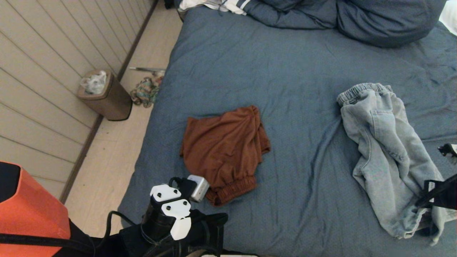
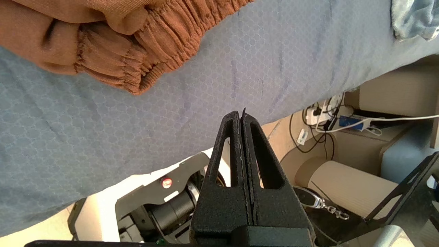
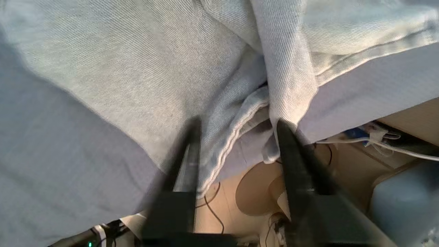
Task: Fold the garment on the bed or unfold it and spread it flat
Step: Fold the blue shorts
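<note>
Crumpled light-blue denim trousers (image 1: 385,142) lie at the right of the slate-blue bed (image 1: 285,71), their leg ends reaching the near edge. My right arm (image 1: 441,194) is at those leg ends. Its gripper (image 3: 238,123) is open, and a hem of the trousers (image 3: 137,68) hangs between the spread fingers, unpinched. Rust-brown shorts (image 1: 225,146) lie folded in the middle of the bed. My left arm (image 1: 171,210) sits just in front of their elastic waistband (image 2: 120,51). Its gripper (image 2: 240,115) is shut and empty over the bed's near edge (image 2: 103,137).
A bunched blue duvet and pillow (image 1: 357,18) and a white striped cloth (image 1: 221,5) lie at the far end. On the floor to the left are a brown bin (image 1: 107,96) and a colourful cloth (image 1: 144,92). An orange box (image 1: 28,210) stands near left. Cables (image 2: 329,116) lie below the bed edge.
</note>
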